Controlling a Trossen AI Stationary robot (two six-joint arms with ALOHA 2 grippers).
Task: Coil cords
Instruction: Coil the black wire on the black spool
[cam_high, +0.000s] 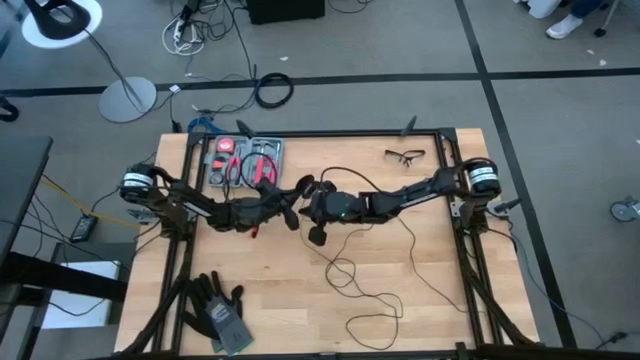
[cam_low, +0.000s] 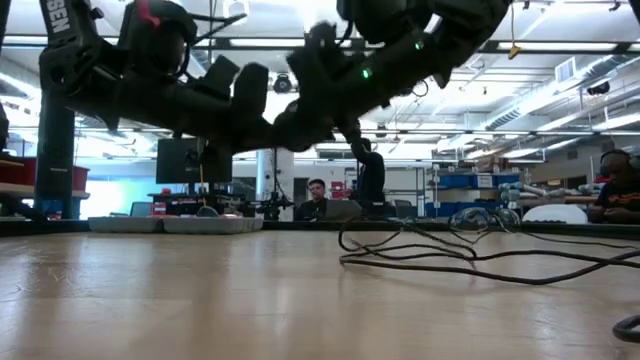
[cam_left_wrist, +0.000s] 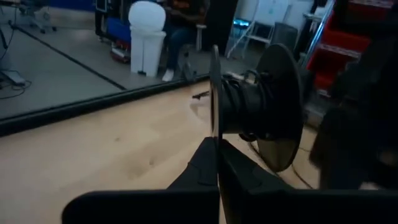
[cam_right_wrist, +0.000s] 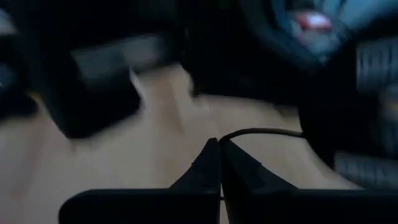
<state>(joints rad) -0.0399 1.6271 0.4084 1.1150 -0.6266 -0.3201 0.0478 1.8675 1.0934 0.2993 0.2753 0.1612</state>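
Grippers meeting above table centre: left gripper clamped on black spool rim, right gripper pinched on thin black cord, rest trailing loose across wooden table.

I count two robot arms, one thin black cord, one spool, one tray of tools, one pair of glasses, and two gloves.
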